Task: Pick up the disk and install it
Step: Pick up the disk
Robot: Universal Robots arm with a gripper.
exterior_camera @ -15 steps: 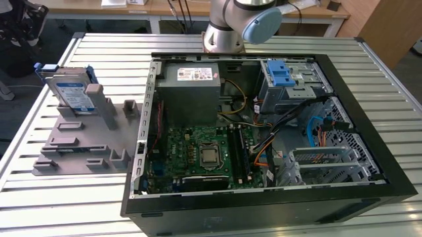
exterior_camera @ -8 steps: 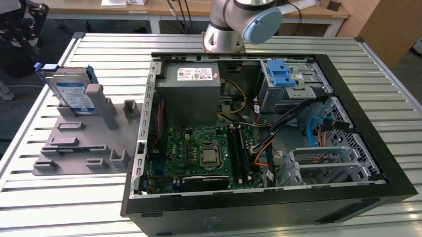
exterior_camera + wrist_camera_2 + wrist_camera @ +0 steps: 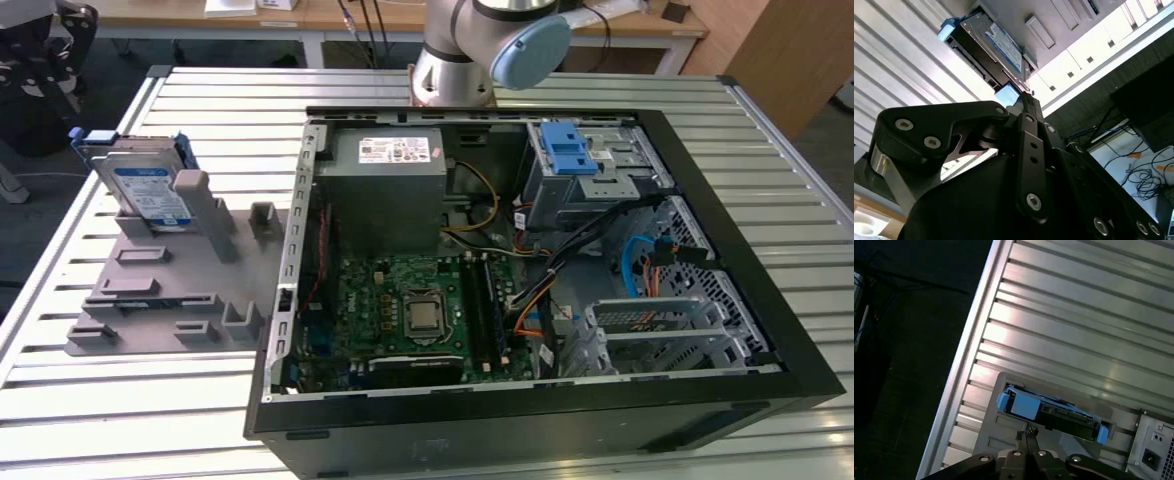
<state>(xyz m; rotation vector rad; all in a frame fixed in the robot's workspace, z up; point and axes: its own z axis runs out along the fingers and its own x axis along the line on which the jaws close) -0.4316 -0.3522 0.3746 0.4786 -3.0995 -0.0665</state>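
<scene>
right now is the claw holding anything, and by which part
Nothing is held: the claw is shut, empty, apart from the silver blue-railed hard drive standing in its grey plastic holder.

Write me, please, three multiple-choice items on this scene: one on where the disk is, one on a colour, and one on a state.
1. Where is the disk?
A) in the grey holder beside the computer case
B) inside the case
C) flat on the bare table

2. What colour are the disk's rails?
A) red
B) blue
C) yellow

3. How is the computer case?
A) closed
B) standing upright
C) lying with its side open

Answers:
1 A: the disk stands on edge in the holder, at the exterior view's left of the case.
2 B: the rails show blue in the first wrist view.
3 C: the motherboard lies exposed.
</scene>
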